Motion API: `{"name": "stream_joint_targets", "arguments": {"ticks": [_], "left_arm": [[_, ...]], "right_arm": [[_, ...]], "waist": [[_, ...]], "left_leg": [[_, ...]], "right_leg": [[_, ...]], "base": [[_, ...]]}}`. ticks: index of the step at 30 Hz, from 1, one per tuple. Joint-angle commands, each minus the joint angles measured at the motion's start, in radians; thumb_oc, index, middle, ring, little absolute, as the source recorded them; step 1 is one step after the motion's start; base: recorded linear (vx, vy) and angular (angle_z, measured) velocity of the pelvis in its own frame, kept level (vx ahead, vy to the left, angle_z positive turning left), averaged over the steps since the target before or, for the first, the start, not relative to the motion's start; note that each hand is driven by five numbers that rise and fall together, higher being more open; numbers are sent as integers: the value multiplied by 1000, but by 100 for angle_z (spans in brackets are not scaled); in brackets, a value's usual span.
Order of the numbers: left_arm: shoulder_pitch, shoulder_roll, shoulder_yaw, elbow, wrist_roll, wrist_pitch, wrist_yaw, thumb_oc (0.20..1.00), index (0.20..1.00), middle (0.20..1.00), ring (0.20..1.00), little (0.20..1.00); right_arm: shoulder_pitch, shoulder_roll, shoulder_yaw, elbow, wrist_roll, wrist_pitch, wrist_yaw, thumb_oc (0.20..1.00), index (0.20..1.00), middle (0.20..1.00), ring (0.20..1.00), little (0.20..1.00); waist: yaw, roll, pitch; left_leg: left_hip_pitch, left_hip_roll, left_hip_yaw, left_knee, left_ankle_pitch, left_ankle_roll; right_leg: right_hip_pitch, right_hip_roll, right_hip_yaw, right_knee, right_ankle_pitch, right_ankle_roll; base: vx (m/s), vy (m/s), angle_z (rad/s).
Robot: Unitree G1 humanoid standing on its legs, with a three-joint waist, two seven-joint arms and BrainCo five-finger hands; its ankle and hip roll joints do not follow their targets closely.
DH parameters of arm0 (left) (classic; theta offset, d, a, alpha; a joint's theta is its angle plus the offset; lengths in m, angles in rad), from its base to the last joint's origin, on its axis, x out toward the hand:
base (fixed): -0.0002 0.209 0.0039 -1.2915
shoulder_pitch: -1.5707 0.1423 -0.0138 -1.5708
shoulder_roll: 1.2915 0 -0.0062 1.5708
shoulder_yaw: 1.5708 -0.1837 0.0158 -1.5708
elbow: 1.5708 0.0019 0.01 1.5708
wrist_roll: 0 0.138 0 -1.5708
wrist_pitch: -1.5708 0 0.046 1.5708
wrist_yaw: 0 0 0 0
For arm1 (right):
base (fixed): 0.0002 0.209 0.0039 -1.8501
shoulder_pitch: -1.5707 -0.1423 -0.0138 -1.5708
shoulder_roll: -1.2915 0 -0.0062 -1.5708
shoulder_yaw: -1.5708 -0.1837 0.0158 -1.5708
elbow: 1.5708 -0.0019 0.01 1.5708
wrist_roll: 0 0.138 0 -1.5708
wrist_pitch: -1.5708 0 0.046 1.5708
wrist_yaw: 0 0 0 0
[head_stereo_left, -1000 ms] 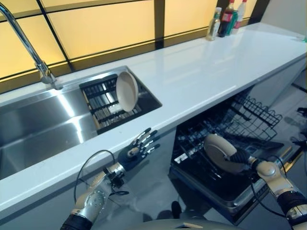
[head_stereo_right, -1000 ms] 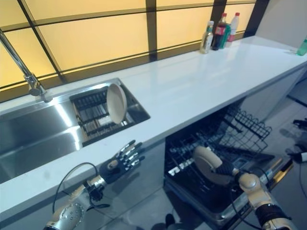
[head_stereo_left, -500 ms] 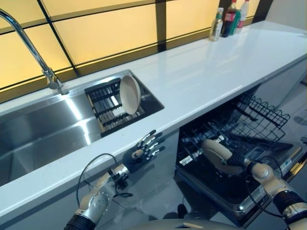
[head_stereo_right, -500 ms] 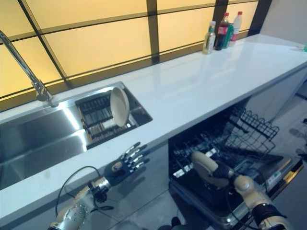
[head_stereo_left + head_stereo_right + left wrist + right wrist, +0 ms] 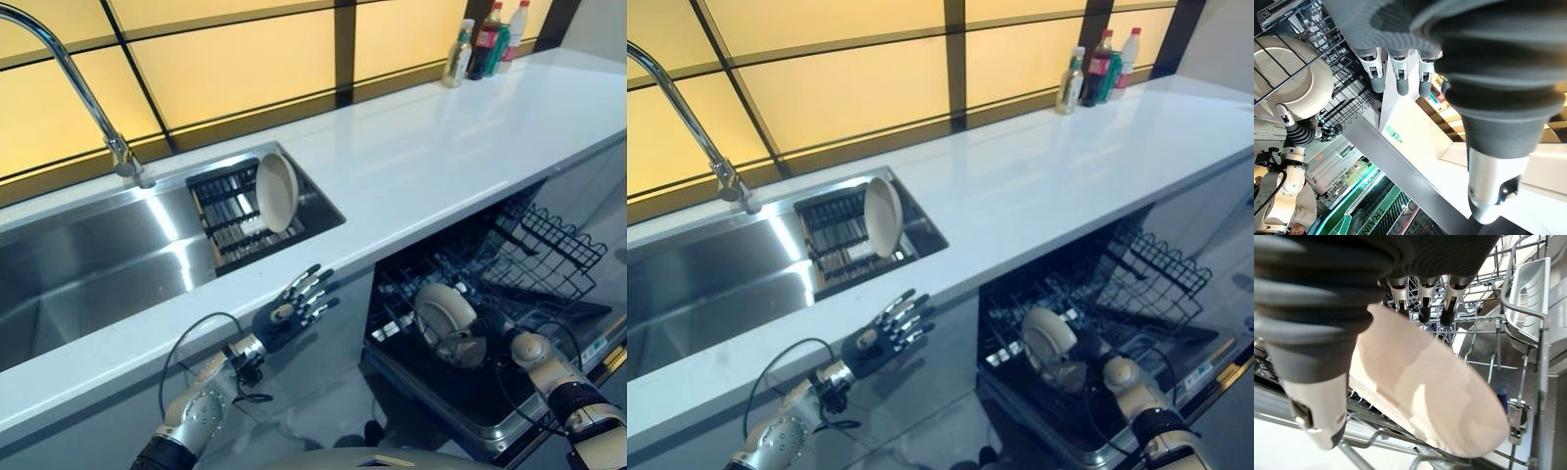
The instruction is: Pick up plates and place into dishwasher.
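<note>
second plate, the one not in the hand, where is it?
The second plate stands on edge on the dark rack at the sink's right end, under the window, left of the open dishwasher.

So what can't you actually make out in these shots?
- Whether the beige round plate sits in the black wire dishwasher rack: right hand hides its lower edge, eye views.
- Bottle labels: too small.
- Steel sink basin: cut off by the edge.

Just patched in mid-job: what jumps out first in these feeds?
The right robot hand grips a beige plate down in the open dishwasher's lower rack. A second plate stands on edge in the sink rack. The left robot hand hangs open below the counter edge.
</note>
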Motion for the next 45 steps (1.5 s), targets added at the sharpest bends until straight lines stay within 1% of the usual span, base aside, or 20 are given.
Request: {"name": "stream_joint_targets", "arguments": {"ticks": [1,5,12,18,21,25,27,29,30,32,34,36,37,39,41,44,45], "left_arm": [[-28,0,-13,-68,-47,-23,-3,1000,1000,1000,1000,1000],[-26,1,-9,-70,-52,-32,-1,1000,1000,1000,1000,1000],[-17,-7,11,-58,-48,-36,-12,1000,1000,1000,1000,1000],[-16,-4,16,-67,-58,-57,-11,1000,1000,1000,1000,1000],[-11,-2,29,-80,-63,-68,-5,1000,1000,1000,1000,1000],[-11,3,39,-97,-73,-78,12,1000,1000,1000,1000,1000],[-8,4,41,-108,-73,-86,18,1000,1000,1000,1000,1000],[-3,5,48,-122,-67,-94,24,1000,1000,1000,1000,1000],[-1,5,51,-134,-56,-102,32,1000,1000,1000,1000,1000],[1,3,57,-151,-23,-110,45,1000,1000,1000,1000,1000],[0,-1,64,-170,36,-124,55,1000,1000,1000,1000,1000],[1,-4,71,-183,111,-127,65,1000,1000,1000,1000,1000],[2,-5,75,-193,157,-136,76,1000,1000,1000,1000,1000],[-20,-9,73,-213,255,-156,95,1000,1000,1000,1000,1000],[-77,-9,41,-219,341,-208,146,1000,1000,1000,1000,1000],[-185,-2,0,-240,432,-261,228,1000,1000,1000,1000,1000],[-234,0,-12,-249,488,-282,275,1000,1000,1000,1000,1000]], "right_arm": [[-84,-32,-29,18,3,-3,-40,1000,1000,1000,1000,1000],[-66,-40,-48,-23,18,7,-75,1000,1000,1000,1000,1000],[-2,-59,-108,-80,36,-10,-133,1000,1000,1000,1000,1000],[30,-67,-167,-136,44,3,-261,1000,1000,1000,1000,1000],[53,-71,-213,-198,57,18,-338,1000,1000,1000,1000,1000],[79,-68,-280,-259,61,3,-421,1000,1000,1000,1000,1000],[95,-62,-319,-299,75,-15,-466,1000,1000,1000,1000,1000],[114,-47,-363,-349,120,-55,-517,1000,1000,1000,1000,1000],[136,-22,-408,-406,153,-92,-534,1000,1000,1000,1000,1000],[178,28,-455,-493,209,-126,-526,1000,1000,1000,1000,1000],[228,96,-487,-583,307,-182,-495,1000,1000,1000,1000,1000],[279,180,-498,-667,395,-229,-480,1000,1000,1000,1000,1000],[311,220,-498,-723,450,-241,-463,1000,1000,1000,1000,1000],[370,297,-486,-804,567,-287,-448,1000,1000,1000,1000,1000],[401,337,-472,-838,724,-326,-386,1000,1000,1000,1000,1000],[400,363,-435,-867,865,-337,-325,1000,1000,1000,1000,1000],[399,373,-419,-882,925,-334,-298,1000,1000,1000,1000,1000]], "waist": [[-1,-22,-10],[-9,-22,-10],[-24,-26,-16],[-36,-29,-16],[-47,-28,-13],[-57,-24,-11],[-61,-22,-10],[-67,-20,-9],[-73,-18,-9],[-81,-15,-9],[-89,-13,-10],[-98,-13,-14],[-104,-13,-16],[-115,-14,-21],[-129,-15,-24],[-144,-10,-25],[-150,-9,-26]], "left_leg": [[-102,17,-20,179,-91,74],[-98,17,-16,175,-91,75],[-94,15,-8,168,-91,76],[-92,14,-4,161,-91,77],[-87,14,3,156,-92,79],[-85,13,6,153,-94,83],[-84,13,7,150,-93,84],[-86,12,7,149,-91,85],[-85,12,10,146,-90,87],[-84,12,11,139,-86,87],[-86,10,7,131,-80,87],[-86,6,4,123,-72,86],[-86,4,3,118,-66,85],[-92,-2,-3,111,-58,89],[-97,-8,-4,107,-55,93],[-94,-12,1,100,-51,96],[-93,-14,2,97,-48,96]], "right_leg": [[-76,-30,-3,184,-79,61],[-74,-28,3,184,-80,59],[-74,-23,14,179,-78,59],[-73,-20,20,174,-74,60],[-77,-18,26,175,-71,62],[-79,-16,33,177,-71,64],[-79,-14,36,177,-70,63],[-81,-12,39,178,-70,64],[-79,-12,41,177,-68,65],[-78,-8,46,176,-69,65],[-79,-6,49,180,-66,66],[-77,-2,54,181,-63,66],[-74,1,59,179,-66,65],[-75,5,70,175,-68,63],[-80,5,73,176,-64,64],[-87,4,76,184,-56,67],[-88,5,80,185,-52,69]], "base": [[0,0,0],[0,0,0],[0,0,0],[-22,22,-1],[-28,44,-3],[-24,43,-2],[-17,45,-9],[-16,52,-13],[-14,55,-8],[-14,51,-3],[-5,17,-1],[0,0,0],[-22,12,-3],[-49,29,0],[-61,56,-3],[-42,74,-4],[-30,67,-4]]}}
